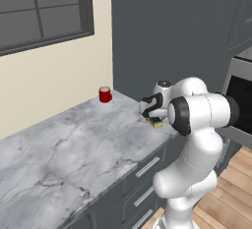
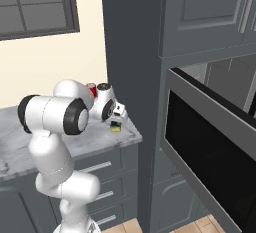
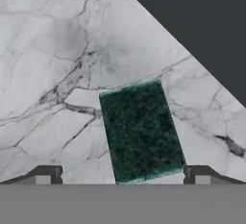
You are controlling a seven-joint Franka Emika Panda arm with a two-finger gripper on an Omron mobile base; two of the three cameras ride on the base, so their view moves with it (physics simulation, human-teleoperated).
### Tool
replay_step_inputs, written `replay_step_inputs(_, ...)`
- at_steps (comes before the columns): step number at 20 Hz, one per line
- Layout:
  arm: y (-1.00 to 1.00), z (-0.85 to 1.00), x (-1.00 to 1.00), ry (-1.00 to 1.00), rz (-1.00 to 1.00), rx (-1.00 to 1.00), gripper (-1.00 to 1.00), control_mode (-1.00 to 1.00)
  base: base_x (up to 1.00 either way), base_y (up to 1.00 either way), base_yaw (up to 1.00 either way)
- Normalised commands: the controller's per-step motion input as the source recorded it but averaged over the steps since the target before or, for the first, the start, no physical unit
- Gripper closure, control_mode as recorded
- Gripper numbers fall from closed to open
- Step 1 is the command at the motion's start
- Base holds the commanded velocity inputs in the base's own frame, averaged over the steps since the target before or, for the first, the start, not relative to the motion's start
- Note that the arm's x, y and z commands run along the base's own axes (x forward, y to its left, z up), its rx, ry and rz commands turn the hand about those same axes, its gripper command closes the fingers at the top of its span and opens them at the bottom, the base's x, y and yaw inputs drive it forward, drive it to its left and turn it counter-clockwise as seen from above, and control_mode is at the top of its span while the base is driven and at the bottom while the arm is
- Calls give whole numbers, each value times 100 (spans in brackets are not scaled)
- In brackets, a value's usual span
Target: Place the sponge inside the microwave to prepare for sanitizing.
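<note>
Marble counter with grey drawers below, set against a cream wall and a tall dark cabinet, forms the work surface. Sponge: lies flat on the marble, green layer up, near the counter's front corner; in the hand view it sits just right of centre, its long axis tilted slightly toward 11 o'clock, with the counter edge running diagonally at 2 o'clock from it. In the left base view the sponge shows its yellow edge just below the wrist; in the right base view it lies directly under the hand. Gripper: jaws spread wide, one tip on each side of the sponge's near end, nothing clamped between them; whether the tips touch the marble cannot be told. Gripper hangs directly above the sponge. Can: red, upright, at about 10 o'clock from the sponge in the left base view, well apart, near the wall. Microwave: at 3 o'clock from the counter in the right base view, its black glass door swung open. Progress: judged early. The door is open and the hand is aligned over the sponge, but the grasp, the lift, the carry and the placing inside all remain.
</note>
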Motion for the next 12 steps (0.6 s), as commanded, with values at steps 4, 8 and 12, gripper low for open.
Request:
replay_step_inputs(4,-12,-18,34,2,0,-2,-100,-100,0,0,0)
replay_step_inputs(8,-14,-19,25,4,0,-5,-100,-100,0,0,0)
replay_step_inputs(12,-1,-30,18,6,0,-1,-100,-100,0,0,0)
